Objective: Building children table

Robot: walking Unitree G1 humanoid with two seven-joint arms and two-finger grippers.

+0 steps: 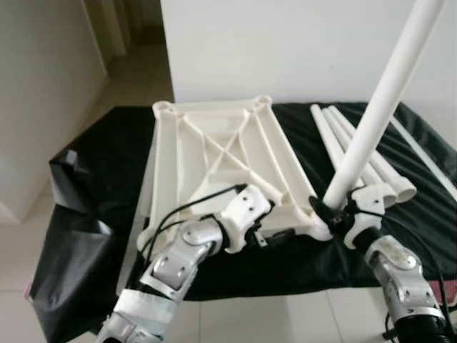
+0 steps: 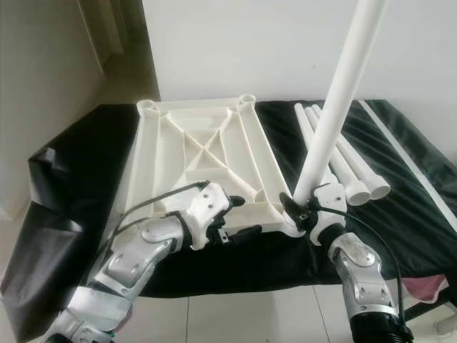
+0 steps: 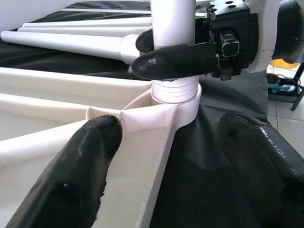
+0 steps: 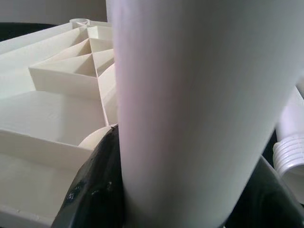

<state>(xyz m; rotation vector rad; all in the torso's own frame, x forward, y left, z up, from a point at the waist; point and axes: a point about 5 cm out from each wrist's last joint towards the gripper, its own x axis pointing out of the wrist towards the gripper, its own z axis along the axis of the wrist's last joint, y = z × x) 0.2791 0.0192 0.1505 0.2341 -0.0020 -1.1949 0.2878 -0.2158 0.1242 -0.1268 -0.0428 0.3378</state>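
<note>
Tabletop (image 1: 214, 157) lies left of spare legs (image 1: 357, 153), on cloth (image 1: 114, 164).

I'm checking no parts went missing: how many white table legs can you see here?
4. One leg stands in the near right corner socket of the upturned tabletop, held by the right gripper. Three loose legs lie side by side on the black cloth, right of the tabletop.

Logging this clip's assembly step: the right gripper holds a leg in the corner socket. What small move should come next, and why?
Probably keep turning the leg clockwise with the right gripper. In the left wrist view, thread rings show above the corner socket, so the leg looks not fully seated. The left gripper, fingers open, straddles the tabletop edge and could steady it.
</note>
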